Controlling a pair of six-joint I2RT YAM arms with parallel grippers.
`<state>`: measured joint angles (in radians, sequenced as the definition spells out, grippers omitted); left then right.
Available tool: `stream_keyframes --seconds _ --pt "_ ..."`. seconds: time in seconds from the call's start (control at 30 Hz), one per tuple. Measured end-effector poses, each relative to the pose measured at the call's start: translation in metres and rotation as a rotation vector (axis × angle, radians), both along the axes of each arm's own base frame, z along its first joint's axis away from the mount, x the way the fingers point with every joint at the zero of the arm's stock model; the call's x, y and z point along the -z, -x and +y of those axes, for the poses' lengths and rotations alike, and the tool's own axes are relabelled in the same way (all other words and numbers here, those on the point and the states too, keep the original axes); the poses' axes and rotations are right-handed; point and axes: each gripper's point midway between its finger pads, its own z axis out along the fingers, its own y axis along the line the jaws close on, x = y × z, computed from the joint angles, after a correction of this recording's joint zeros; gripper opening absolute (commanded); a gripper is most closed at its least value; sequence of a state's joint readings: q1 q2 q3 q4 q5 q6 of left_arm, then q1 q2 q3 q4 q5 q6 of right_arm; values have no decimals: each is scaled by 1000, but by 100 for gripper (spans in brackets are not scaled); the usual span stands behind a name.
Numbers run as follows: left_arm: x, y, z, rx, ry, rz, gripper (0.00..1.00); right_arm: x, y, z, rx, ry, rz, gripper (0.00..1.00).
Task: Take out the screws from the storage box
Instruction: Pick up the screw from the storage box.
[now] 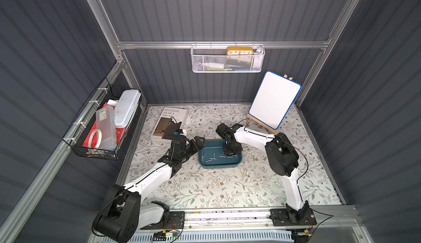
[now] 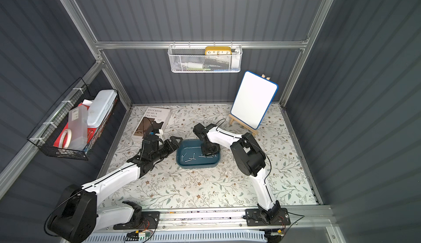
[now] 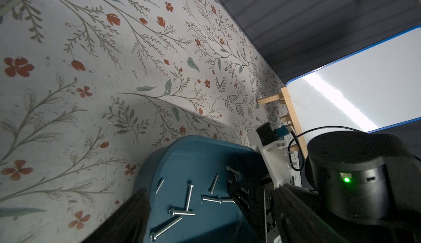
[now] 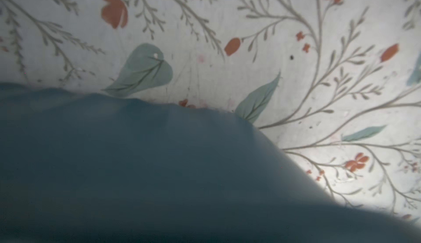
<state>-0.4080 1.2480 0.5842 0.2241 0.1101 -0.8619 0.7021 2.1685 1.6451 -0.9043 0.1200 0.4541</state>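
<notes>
In both top views the box (image 1: pixel 217 165) (image 2: pixel 198 165) sits mid-table (image 1: pixel 216 189) with the screws (image 1: pixel 210 158) scattered inside. I make out none on the table, so the task looks barely begun. The left gripper (image 1: pixel 200 142) stands wide at the box's left end; whether it touches the rim is unclear. The right gripper (image 1: pixel 230 154) reaches down into the box's right part, its tips hidden by its own body.

In the left wrist view about eight screws (image 3: pixel 189 196) lie loose in the box (image 3: pixel 193 153). The right gripper (image 3: pixel 237 191) is among them, its jaws slightly open, but dark, so I cannot tell whether it holds one.

The right wrist view shows only a blurred wall of the box (image 4: pixel 136 162) and the table: no fingers, no screws.
</notes>
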Motion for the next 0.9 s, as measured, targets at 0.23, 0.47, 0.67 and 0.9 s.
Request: stream_keyframes --seconds 0.23,0.47,0.67,0.9 --pt "0 0 0 0 0 1 89 2 0 1 1 -1 6 14" --pt "1 0 0 -1 0 2 88 2 1 3 5 -8 3 7" --pt "2 1 1 -2 1 5 88 -1 -1 4 19 -12 -5 7" --pt "-1 1 1 -4 2 -1 89 -8 -6 8 30 -37 -35 7"
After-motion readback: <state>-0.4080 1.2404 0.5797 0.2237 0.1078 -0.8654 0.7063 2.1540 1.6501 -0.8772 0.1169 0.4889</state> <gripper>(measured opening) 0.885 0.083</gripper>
